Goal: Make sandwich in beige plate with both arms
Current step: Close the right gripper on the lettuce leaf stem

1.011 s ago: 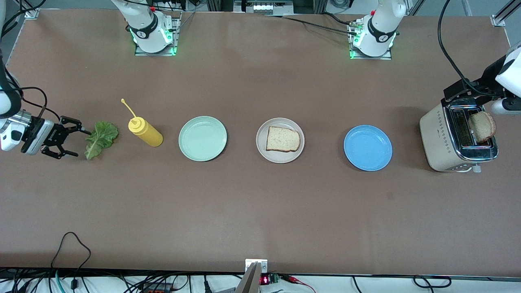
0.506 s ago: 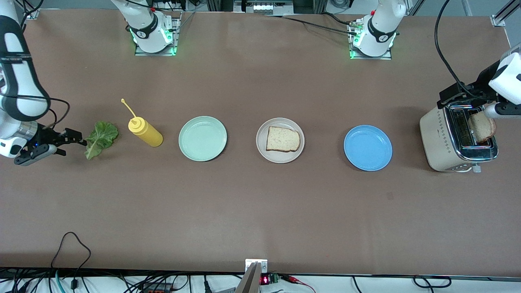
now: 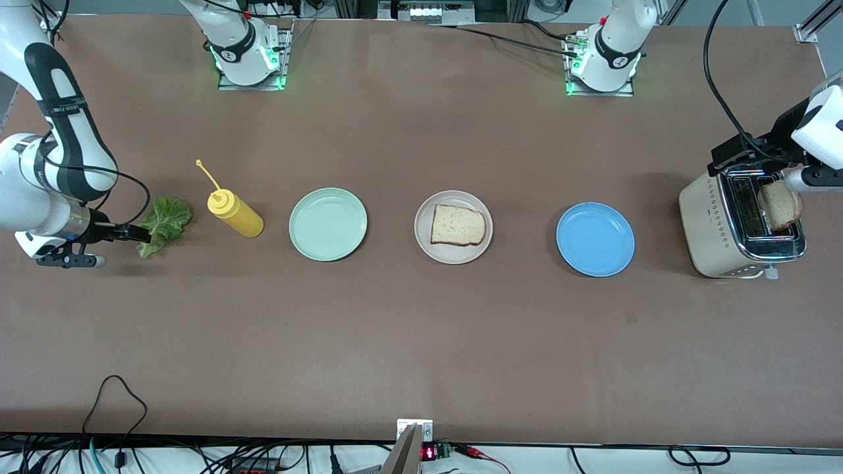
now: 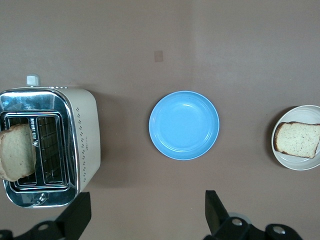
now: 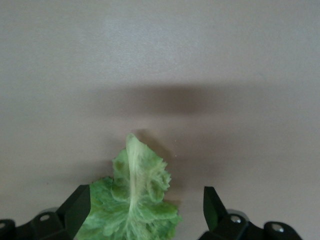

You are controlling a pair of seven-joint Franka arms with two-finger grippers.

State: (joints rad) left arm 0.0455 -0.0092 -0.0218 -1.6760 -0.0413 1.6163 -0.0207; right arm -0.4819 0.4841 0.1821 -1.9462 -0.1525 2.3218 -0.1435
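Lettuce pick in hand, second slice pending. The right gripper (image 5: 142,212) sits low at the right arm's end of the table with its fingers (image 5: 77,207) spread wide; in the right wrist view the lettuce (image 5: 132,202) lies between them, stem end pointing out past the tips, and I see no contact with either finger. From the front view the right gripper (image 3: 108,240) is at the leaf's (image 3: 163,224) stem end, nothing grasped yet. The left gripper (image 4: 145,212) hangs over the toaster (image 3: 741,224), fingers also released and empty; in its wrist view the toaster (image 4: 50,145) lies just ahead of the fingertips, with the toast (image 4: 17,152) standing up out of one slot. The plate (image 3: 453,227) is between the mint plate (image 3: 328,224) and the blue plate (image 3: 595,239), well away from both grippers, and it carries one bread slice (image 3: 458,224) lying flat. A mustard bottle (image 3: 235,214) lies tipped beside the lettuce, toward the plates. My read: base slice is placed, filling and top slice still to come. Next move for the right arm, as I judge it: ease down, close on the leaf near the thick rib so it does not tear, lift and carry clear above the bottle and mint plate. Left arm should line its fingers across the toast's faces before closing. Lettuce looks limp; expect droop in transit.
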